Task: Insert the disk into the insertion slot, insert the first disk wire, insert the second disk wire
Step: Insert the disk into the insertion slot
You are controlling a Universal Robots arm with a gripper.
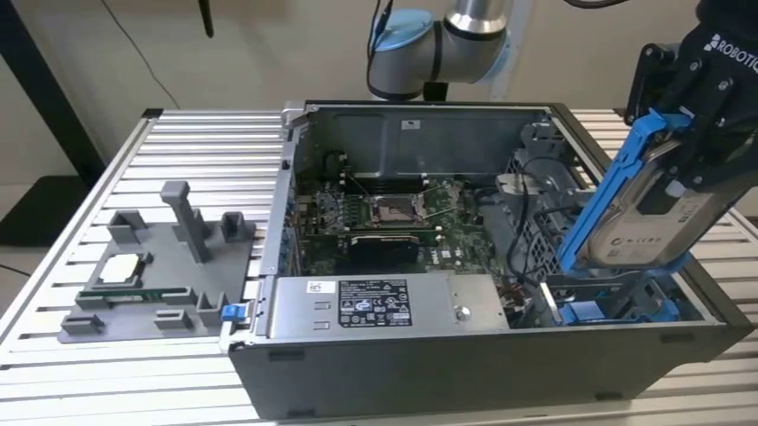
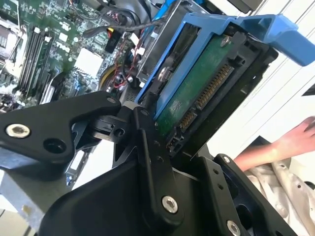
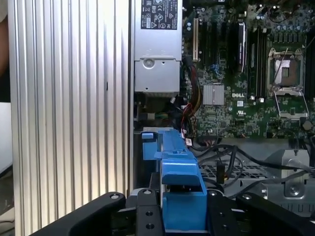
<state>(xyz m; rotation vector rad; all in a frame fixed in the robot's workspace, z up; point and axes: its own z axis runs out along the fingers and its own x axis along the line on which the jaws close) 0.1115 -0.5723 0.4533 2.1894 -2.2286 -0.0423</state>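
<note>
My gripper (image 1: 697, 169) is shut on the disk (image 1: 645, 217), a silver-grey drive in a bright blue carrier frame. The drive hangs tilted steeply above the right front corner of the open computer case (image 1: 474, 364). Just below its lower end lies the insertion slot (image 1: 610, 306), a grey metal bay with blue tabs. In the second wrist view the disk (image 2: 197, 93) shows its green circuit board and connector, with a black finger (image 2: 147, 147) against its edge. In the first wrist view the blue carrier (image 3: 179, 182) sits between the black fingers (image 3: 142, 216). Loose cables (image 1: 521, 226) lie beside the bay; which are disk wires I cannot tell.
The grey power-supply box (image 1: 379, 306) fills the left half of the case's front, with the motherboard and CPU socket (image 1: 391, 210) behind it. On the slatted table at the exterior view's left, a grey fixture (image 1: 154, 284) holds a processor (image 1: 122, 269) and a memory stick. A person's hand (image 2: 293, 142) is nearby.
</note>
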